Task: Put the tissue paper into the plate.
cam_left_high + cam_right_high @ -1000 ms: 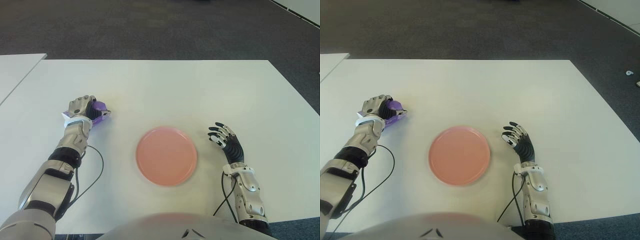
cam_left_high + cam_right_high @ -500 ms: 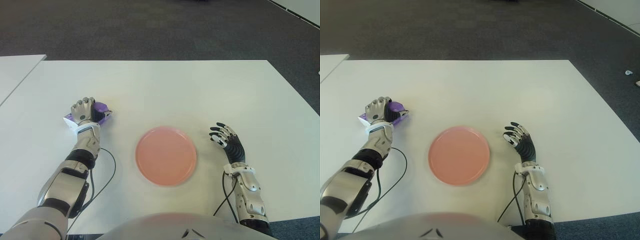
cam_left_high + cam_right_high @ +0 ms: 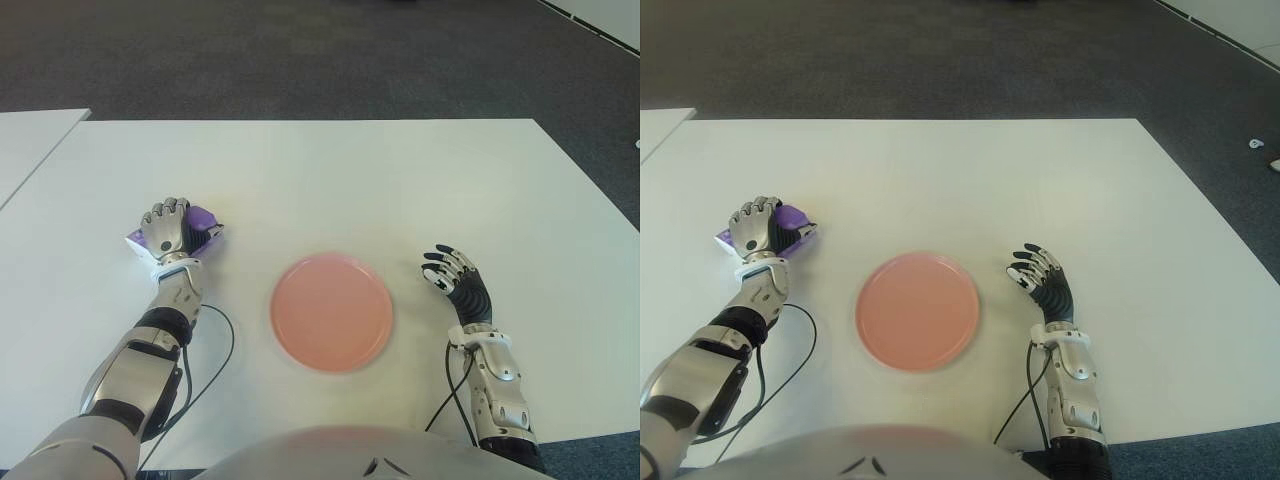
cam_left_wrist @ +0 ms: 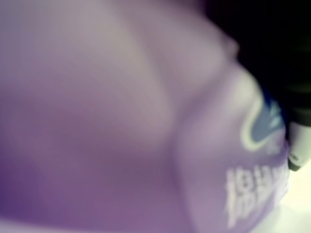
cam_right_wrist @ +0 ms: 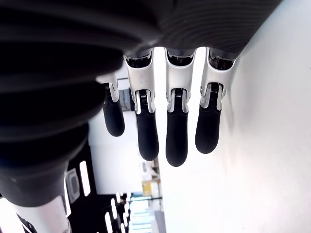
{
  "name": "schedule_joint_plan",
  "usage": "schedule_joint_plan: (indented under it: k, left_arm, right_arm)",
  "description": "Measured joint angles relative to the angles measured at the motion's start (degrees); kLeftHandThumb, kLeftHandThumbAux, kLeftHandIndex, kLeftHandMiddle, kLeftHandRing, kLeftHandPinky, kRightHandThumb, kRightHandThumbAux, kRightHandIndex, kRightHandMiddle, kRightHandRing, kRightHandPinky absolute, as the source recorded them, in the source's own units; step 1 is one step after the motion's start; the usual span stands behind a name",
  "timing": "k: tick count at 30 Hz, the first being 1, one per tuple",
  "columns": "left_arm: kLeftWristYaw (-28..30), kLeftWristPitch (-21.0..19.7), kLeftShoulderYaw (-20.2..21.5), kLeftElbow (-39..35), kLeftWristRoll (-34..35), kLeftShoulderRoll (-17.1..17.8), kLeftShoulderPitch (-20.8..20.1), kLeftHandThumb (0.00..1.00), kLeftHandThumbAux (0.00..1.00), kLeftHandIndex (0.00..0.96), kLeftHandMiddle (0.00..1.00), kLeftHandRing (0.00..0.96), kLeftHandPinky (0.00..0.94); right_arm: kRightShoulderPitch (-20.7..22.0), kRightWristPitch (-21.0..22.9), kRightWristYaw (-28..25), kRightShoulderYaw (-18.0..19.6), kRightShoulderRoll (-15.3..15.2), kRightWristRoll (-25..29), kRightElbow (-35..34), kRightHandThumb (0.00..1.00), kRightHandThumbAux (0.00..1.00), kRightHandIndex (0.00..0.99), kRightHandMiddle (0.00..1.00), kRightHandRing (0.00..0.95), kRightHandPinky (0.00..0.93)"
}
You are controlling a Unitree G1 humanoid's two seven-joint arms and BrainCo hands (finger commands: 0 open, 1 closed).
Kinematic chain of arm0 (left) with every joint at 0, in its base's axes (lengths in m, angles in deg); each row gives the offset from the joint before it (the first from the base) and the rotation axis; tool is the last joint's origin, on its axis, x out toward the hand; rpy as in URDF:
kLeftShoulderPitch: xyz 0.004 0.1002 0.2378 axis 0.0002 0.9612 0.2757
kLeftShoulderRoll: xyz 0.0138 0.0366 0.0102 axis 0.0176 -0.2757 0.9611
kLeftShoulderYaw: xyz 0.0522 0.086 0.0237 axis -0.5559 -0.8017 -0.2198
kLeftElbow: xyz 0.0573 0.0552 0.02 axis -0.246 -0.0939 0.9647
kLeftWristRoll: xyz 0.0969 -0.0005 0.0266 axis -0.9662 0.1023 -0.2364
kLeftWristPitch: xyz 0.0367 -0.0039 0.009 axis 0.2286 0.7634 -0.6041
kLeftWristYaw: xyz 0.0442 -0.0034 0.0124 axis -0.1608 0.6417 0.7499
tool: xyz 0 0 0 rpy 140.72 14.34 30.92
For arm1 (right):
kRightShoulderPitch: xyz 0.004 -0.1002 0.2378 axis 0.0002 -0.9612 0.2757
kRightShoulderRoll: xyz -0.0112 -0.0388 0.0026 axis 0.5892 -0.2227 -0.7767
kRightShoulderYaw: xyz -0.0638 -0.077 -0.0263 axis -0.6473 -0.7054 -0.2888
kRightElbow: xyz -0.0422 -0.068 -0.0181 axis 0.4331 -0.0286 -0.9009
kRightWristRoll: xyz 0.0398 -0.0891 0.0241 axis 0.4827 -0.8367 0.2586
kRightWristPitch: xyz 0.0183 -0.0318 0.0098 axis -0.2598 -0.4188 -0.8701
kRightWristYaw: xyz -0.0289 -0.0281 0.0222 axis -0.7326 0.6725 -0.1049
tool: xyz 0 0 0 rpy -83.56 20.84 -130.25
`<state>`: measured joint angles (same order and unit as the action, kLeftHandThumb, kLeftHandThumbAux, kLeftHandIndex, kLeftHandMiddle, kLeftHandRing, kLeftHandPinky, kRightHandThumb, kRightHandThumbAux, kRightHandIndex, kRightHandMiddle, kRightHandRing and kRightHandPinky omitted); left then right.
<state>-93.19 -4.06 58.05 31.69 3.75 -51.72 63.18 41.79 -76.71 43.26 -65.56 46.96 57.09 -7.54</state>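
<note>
Left eye view: my left hand [image 3: 166, 229] fingers clamped the tissue pack [image 3: 203, 218]; plate [image 3: 332, 311] lay toward 4 o'clock. Right hand [image 3: 459, 286] spread, idle.

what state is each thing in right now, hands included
left hand: fingers curled, shut on the purple tissue pack, to the left of the plate
purple tissue pack: gripped, not yet in the plate
pink plate: flat on the table, holds nothing
right hand: open, holding nothing, right of the plate
white table: bears the plate
</note>
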Motion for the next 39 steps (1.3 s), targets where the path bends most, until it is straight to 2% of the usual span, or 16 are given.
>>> schedule_joint_plan:
  k: [12,19,23,27,30,32,33,36,39]
  left_arm:
    - [-2.4,1.3,-1.1,0.4,0.5,0.0,0.1,1.0,0.658,0.464,0.465,0.418,0.475]
    - [-2.6,0.8,-1.6,-1.8,0.5,0.3,0.8,1.0,0.654,0.465,0.467,0.476,0.45]
    - [-1.6,-2.4,-2.4,-8.9,0.2,1.1,3.3,1.0,0.652,0.466,0.472,0.533,0.444]
    - [0.7,-5.5,-3.0,-17.3,-0.7,1.8,6.2,1.0,0.652,0.465,0.494,0.493,0.435]
    - [3.6,-7.6,-3.1,-24.6,-1.6,2.8,8.5,1.0,0.655,0.465,0.491,0.565,0.41]
    - [5.8,-9.0,-3.1,-29.3,-2.1,3.3,9.7,1.0,0.656,0.447,0.48,0.532,0.412]
    - [6.8,-9.6,-3.1,-31.4,-2.4,3.5,10.1,0.983,0.653,0.44,0.482,0.515,0.361]
    - [10.1,-11.7,-2.9,-38.3,-3.5,4.2,11.2,0.964,0.648,0.433,0.488,0.493,0.296]
    - [13.6,-13.1,-2.7,-45.1,-4.7,5.2,11.6,0.959,0.644,0.431,0.504,0.484,0.292]
  right_arm:
    - [0.2,0.1,1.9,0.0,0.3,-0.2,-0.1,0.355,0.819,0.292,0.38,0.414,0.432]
    - [1.0,0.8,2.9,0.3,0.3,-0.2,0.1,0.367,0.815,0.294,0.385,0.417,0.437]
    - [1.3,0.8,3.2,0.4,0.3,-0.3,0.3,0.369,0.815,0.296,0.388,0.419,0.435]
    - [1.7,0.8,3.6,0.5,0.2,-0.8,0.5,0.354,0.818,0.292,0.386,0.418,0.433]
    - [1.9,0.7,3.8,0.5,0.1,-1.0,0.7,0.352,0.82,0.291,0.386,0.418,0.433]
    - [2.2,0.6,3.9,0.5,0.1,-1.1,0.7,0.348,0.82,0.288,0.384,0.418,0.427]
    - [2.3,0.6,3.9,0.5,0.1,-1.1,0.8,0.347,0.821,0.287,0.383,0.418,0.425]
    - [2.8,0.4,3.9,0.5,0.1,-1.1,1.1,0.344,0.823,0.286,0.381,0.418,0.425]
    - [3.2,0.2,3.8,0.5,0.1,-1.1,2.1,0.349,0.824,0.288,0.382,0.419,0.431]
